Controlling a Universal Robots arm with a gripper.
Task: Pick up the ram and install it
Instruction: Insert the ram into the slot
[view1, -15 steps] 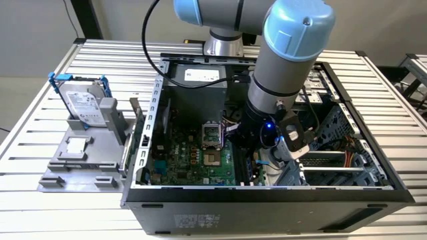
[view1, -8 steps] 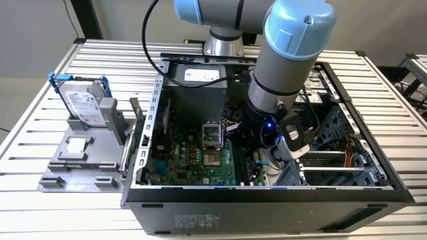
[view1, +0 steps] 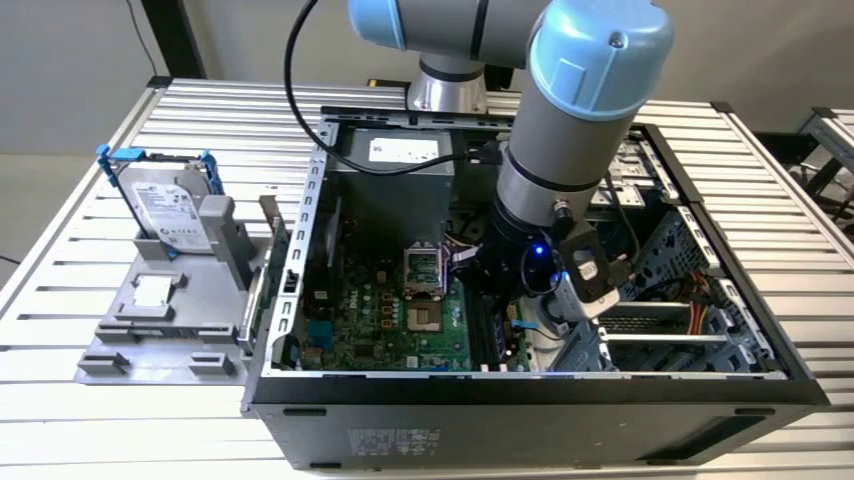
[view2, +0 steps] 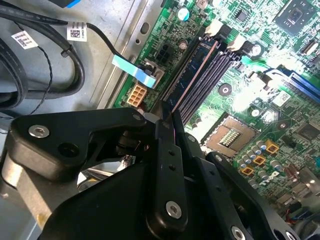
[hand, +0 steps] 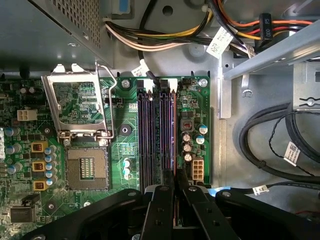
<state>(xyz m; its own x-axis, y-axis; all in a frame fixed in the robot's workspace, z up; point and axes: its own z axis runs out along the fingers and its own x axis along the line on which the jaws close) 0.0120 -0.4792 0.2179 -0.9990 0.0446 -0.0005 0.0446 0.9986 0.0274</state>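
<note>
The ram (view2: 192, 75) is a thin dark stick standing on edge in the outermost black slot of the green motherboard (view2: 240, 95), beside the white connector. In the first wrist view the ram (hand: 174, 140) shows as a narrow line with a reddish edge along that slot. My gripper (hand: 175, 187) has its two black fingers pressed close on the near end of the stick, and the gripper (view2: 167, 117) meets the ram's end in the second wrist view as well. Seen from the exterior view, the arm reaches down into the open computer case (view1: 534, 375), with the gripper (view1: 507, 295) low over the board.
An open CPU socket (hand: 85, 165) with its raised metal frame lies beside the slots. Thick black cables (hand: 270, 145) and a wire bundle (hand: 165, 40) run along the case floor. A grey power supply (view1: 400, 165) sits at the case's back. A hard drive (view1: 174, 210) stands on a grey holder outside.
</note>
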